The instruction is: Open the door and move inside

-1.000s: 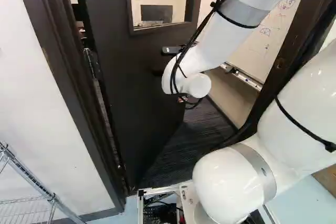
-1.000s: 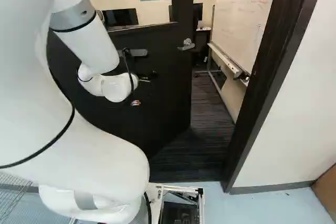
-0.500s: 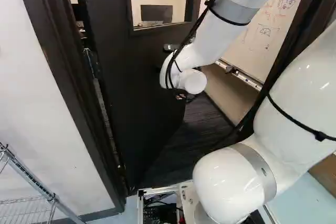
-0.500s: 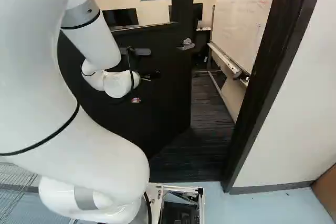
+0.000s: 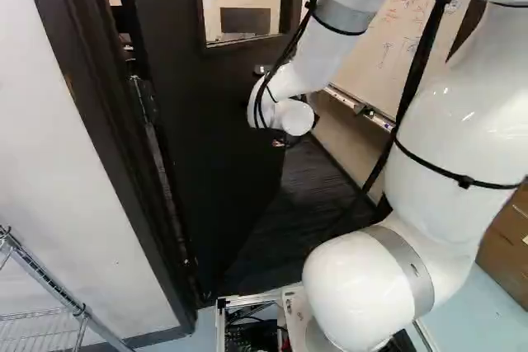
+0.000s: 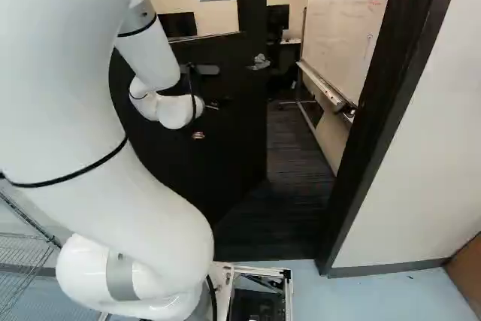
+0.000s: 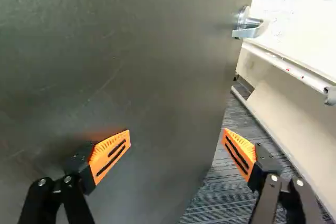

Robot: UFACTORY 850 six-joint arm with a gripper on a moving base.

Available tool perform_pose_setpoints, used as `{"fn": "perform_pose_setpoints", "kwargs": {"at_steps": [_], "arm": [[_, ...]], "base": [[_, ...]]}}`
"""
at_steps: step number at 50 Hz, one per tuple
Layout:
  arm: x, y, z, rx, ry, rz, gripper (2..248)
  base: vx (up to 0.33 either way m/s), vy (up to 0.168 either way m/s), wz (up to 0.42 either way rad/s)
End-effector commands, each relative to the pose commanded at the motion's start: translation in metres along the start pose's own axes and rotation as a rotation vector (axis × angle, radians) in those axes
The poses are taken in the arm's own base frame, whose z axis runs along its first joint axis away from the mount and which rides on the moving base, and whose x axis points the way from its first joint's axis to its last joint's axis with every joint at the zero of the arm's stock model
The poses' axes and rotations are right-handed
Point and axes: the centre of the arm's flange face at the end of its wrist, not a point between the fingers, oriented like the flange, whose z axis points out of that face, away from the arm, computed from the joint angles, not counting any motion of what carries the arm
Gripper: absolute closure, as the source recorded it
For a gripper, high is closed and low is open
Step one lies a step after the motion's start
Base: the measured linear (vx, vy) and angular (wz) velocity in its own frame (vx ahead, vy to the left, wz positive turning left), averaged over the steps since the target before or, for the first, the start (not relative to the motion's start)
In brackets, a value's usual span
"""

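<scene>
The door [image 6: 237, 148] stands partly open into the room, handle [image 7: 247, 24] near its free edge; the gripper [image 7: 176, 134] faces it, fingers wide, contact unclear; best push steadily near that edge, then drive in clear of the frame [image 6: 391, 95].
</scene>
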Motion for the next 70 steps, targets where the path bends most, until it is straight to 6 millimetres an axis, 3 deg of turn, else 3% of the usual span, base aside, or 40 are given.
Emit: {"fn": "perform_pose_setpoints", "kwargs": {"at_steps": [29,70], "arm": [[0.009,-0.017,0.04,0.021,0.006,-0.005,3],[0.014,-0.045,0.069,0.132,0.015,-0.093,3]], "base": [[0.0,0.0,0.0],[0.0,0.0,0.0]]}}
